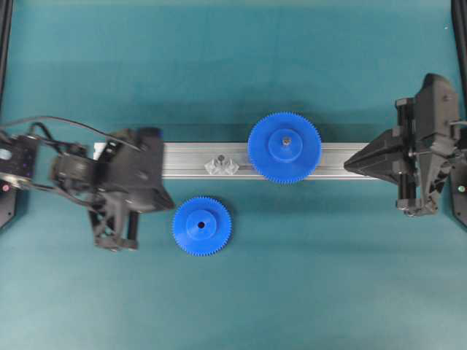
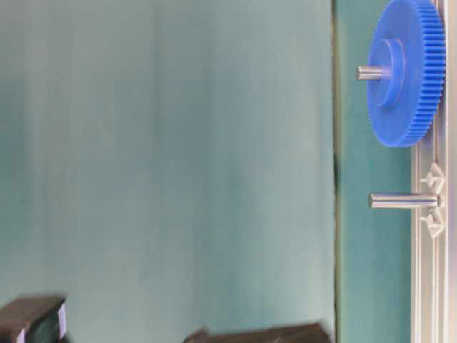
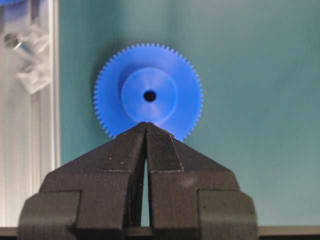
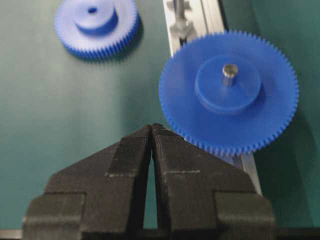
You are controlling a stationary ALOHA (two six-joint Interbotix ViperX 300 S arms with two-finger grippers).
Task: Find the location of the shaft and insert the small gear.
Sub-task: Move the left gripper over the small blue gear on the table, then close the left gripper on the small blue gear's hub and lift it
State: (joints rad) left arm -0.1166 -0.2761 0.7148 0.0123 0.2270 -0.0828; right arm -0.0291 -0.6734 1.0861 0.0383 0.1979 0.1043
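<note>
1. The small gear (image 1: 202, 226) lies flat on the green tabletop (image 1: 306, 284), hub up, near the middle, on the side of the rail (image 1: 190, 160) toward the tabletop's near edge.
2. The left gripper (image 3: 146, 125) sits just short of it, jaws pressed together with nothing between them, tips just at the gear's toothed rim in the wrist view.
3. The shaft (image 2: 402, 201) stands bare on its little silvery bracket (image 1: 221, 166) in the rail, between the left arm and the large gear (image 1: 284, 147).
4. That large gear sits on the rail with a metal pin (image 4: 229, 70) poking through its hub.
5. The right gripper (image 4: 152, 128) is also closed and empty, tips pointing at the large gear's rim from the right end of the rail.
</note>
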